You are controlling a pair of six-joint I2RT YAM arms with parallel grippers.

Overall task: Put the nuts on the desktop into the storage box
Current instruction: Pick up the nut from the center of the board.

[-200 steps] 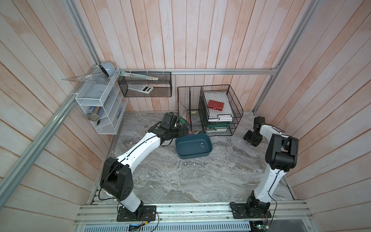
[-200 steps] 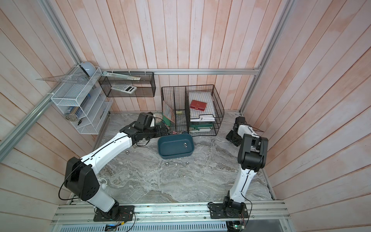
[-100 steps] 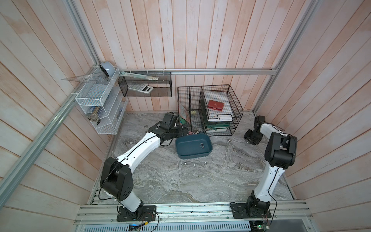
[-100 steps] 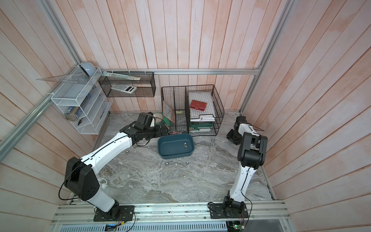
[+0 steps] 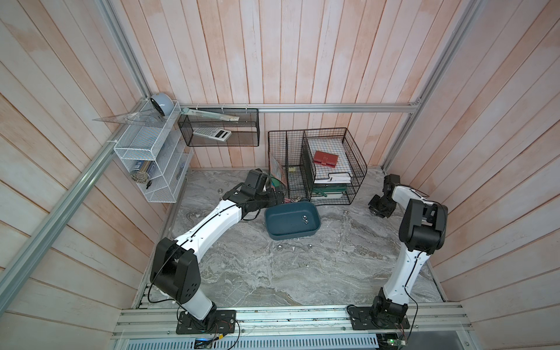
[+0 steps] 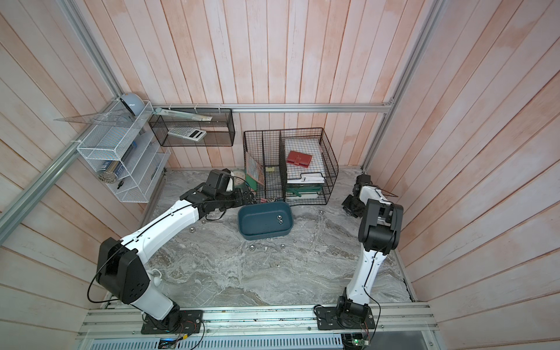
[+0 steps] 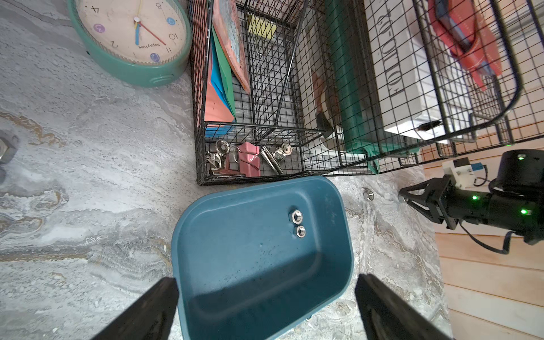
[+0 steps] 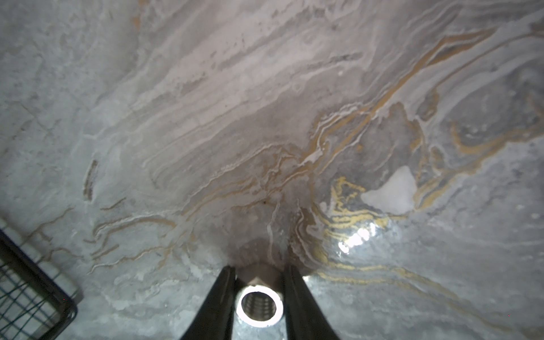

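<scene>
The right pincer (image 8: 259, 269) is down at the desktop (image 8: 265, 117), its two black fingers (image 8: 217, 300) closed against the sides of a nut (image 8: 259, 306) whose threaded hole faces the wrist camera. In a top view it (image 5: 378, 209) sits low near the right-hand wall, well apart from the storage box (image 5: 291, 238). The left pincer (image 7: 266, 279) is spread wide and holds nothing. Its fingers hang well above the desktop, clear of the box

The desktop is grey marble pattern with white and tan veins, shut in by pale wooden plank walls (image 5: 303, 60) and aluminium rails (image 5: 333, 107). Loose nuts (image 5: 280, 248) lie on it just in front of the box, and one more (image 5: 344, 211) lies between the box and the right pincer

The dark teal box holds two nuts (image 7: 296, 216) lying close together on its floor. Just behind it stands a black wire organiser (image 5: 318, 169) with a red pouch (image 5: 325, 159) on its top tray, white papers and a green folder below, and binder clips (image 7: 248, 160) in its low front compartment. A round green clock (image 7: 132, 38) is beside the organiser. On the back wall a black mesh basket (image 5: 218, 142) holds a calculator (image 5: 212, 135), and a white wire shelf (image 5: 145, 157) hangs on the left wall
</scene>
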